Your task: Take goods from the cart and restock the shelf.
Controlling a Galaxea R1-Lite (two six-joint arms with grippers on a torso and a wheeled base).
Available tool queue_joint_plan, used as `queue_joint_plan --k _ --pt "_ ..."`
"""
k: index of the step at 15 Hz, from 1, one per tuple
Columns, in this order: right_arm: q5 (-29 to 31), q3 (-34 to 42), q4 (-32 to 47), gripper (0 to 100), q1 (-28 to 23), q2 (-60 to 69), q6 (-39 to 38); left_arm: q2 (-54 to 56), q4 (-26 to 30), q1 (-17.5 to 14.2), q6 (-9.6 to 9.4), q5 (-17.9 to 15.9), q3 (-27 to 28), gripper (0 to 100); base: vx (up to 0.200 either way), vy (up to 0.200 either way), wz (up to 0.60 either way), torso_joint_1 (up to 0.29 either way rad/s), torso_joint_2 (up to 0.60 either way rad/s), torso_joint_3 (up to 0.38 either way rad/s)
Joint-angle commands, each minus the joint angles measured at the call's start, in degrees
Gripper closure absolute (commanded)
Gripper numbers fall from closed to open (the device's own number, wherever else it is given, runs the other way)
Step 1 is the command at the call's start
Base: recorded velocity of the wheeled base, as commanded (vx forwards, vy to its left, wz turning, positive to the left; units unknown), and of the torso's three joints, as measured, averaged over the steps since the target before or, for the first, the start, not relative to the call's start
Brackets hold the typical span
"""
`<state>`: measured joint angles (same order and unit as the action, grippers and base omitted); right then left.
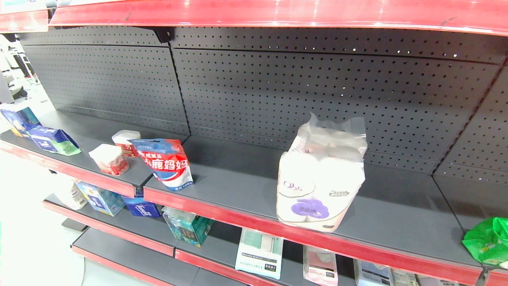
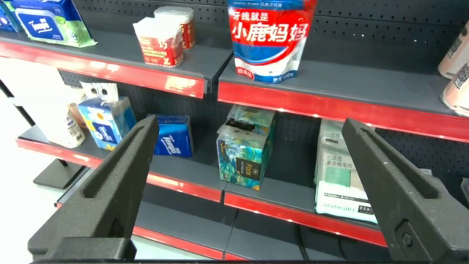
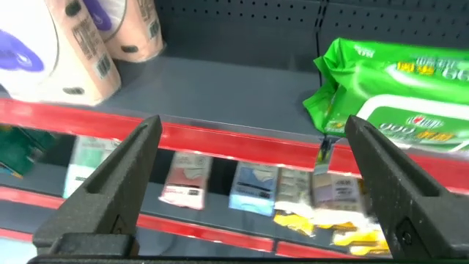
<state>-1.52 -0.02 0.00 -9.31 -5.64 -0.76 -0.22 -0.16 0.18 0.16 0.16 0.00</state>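
We see the shelf (image 1: 238,186) running across the head view, its dark board edged in red. A pack of toilet rolls (image 1: 320,178) stands upright just right of the frame's centre, near the front edge. A red, white and blue pouch (image 1: 166,163) stands left of centre, close to the joint between two boards. Two small red-and-white packs (image 1: 109,159) sit further left, and blue tissue packs (image 1: 53,140) lie at the left edge. A green pack (image 1: 488,240) lies in the lower right corner. Our left gripper (image 2: 249,126) is released, fingers spread wide, facing the pouch. Our right gripper (image 3: 253,123) is likewise released, facing the red edge between the toilet rolls and the green pack.
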Motion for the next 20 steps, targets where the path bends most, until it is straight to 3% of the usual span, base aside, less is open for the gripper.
queue_joint_plan --k 1,2,4,8,10,20 --pt "-0.1 0.0 0.0 0 0.0 -0.2 0.0 0.0 0.0 0.0 0.02 0.0 0.0 0 0.0 0.0 0.0 0.0 0.0 0.0" --pt "-0.7 0.0 0.0 0 1.1 -0.2 0.5 0.0 0.0 0.0 0.02 0.0 0.0 0 0.0 0.0 0.0 0.0 0.0 0.0" --pt "-0.9 0.0 0.1 0 13.2 0.6 0.5 0.0 0.0 0.0 0.02 0.0 0.0 0 0.0 0.0 0.0 0.0 0.0 0.0" --pt "-0.4 0.0 0.1 0 9.4 5.6 0.3 0.0 0.0 0.0 0.02 0.0 0.0 0 0.0 0.0 0.0 0.0 0.0 0.0" --pt "2.7 0.0 0.1 0 9.4 5.6 0.5 0.0 0.0 0.0 0.02 0.0 0.0 0 0.0 0.0 0.0 0.0 0.0 0.0" --pt "2.1 0.0 0.1 0 9.4 5.6 0.8 0.0 0.0 0.0 0.02 0.0 0.1 0 0.0 0.0 0.0 0.0 0.0 0.0"
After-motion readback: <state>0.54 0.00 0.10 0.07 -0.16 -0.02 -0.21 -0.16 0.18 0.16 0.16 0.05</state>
